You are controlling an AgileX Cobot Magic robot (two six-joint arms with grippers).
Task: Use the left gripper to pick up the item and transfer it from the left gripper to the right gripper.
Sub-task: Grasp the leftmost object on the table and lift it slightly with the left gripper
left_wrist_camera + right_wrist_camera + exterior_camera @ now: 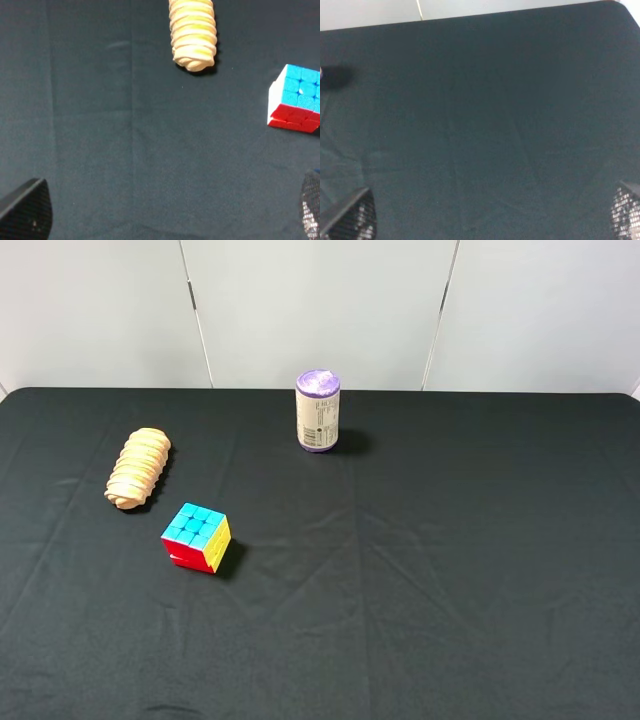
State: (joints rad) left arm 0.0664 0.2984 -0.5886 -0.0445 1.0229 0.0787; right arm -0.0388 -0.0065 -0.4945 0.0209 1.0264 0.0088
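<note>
We find the ribbed tan roll [138, 468] lying at the left of the black table [450, 590], just beyond the coloured cube [196, 537] and well apart from the can [318, 410]. Our left claw [165, 212] stands wide and empty, with the roll ahead of it untouched; we judge it ready to straddle the roll. Our right claw [487, 215] hangs wide over the right side, free to receive.

High view down over table [450, 590], left wrist close above shared roll [193, 35] and cube [297, 97], right wrist above bare table
</note>
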